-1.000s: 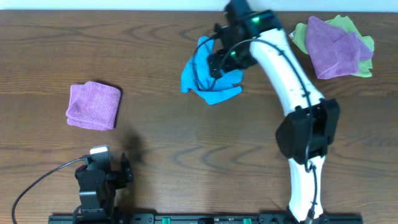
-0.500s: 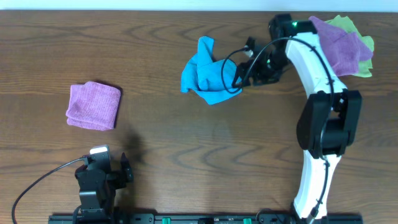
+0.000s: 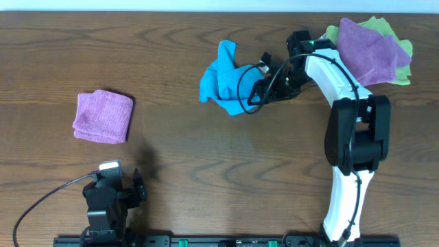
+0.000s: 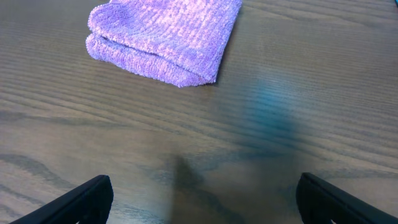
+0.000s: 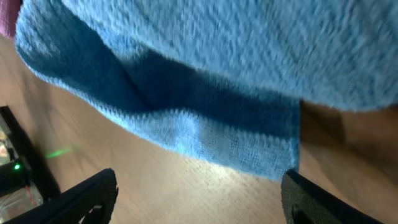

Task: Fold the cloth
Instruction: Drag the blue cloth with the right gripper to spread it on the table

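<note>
While my right pincer (image 5: 199, 196) gapes wide and empty at the hem of the crumpled cloth (image 3: 223, 79) on the far side of the desk (image 3: 206, 158), closing could pinch several bunched layers and drag the heap.

No readable text, labels, brands, numbers or signs in any view. Overhead: nothing legible on arms, base rail or counter. Left wrist view: nothing printed on purple cloth or wood surface. Right wrist view: only a small green light at left edge, no characters.
</note>
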Robot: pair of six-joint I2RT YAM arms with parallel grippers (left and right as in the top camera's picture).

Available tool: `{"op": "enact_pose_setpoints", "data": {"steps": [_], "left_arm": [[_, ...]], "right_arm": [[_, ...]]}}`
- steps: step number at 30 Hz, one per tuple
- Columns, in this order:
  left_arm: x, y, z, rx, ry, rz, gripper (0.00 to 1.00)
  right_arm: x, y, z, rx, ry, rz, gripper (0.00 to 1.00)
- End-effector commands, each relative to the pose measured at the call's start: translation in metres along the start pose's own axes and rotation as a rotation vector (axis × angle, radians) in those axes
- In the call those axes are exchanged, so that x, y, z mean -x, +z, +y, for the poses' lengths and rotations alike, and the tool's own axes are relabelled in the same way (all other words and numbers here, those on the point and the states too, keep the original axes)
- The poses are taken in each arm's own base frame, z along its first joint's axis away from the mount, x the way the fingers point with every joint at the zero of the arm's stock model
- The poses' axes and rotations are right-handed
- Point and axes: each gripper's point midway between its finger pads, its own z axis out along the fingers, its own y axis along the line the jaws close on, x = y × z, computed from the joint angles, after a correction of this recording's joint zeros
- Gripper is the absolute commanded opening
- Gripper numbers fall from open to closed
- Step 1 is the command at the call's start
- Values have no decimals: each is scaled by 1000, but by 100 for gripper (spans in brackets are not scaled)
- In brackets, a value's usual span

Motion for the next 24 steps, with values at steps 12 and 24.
{"op": "enact_pose_setpoints", "data": {"steps": [12, 24], "left_arm": [[-7, 3, 2, 11, 26, 18, 95], [-7, 3, 2, 11, 26, 18, 95]], "right_arm": [[5, 8, -7, -43, -42, -6, 85], [3, 20, -4, -24, -40, 11, 82]]}}
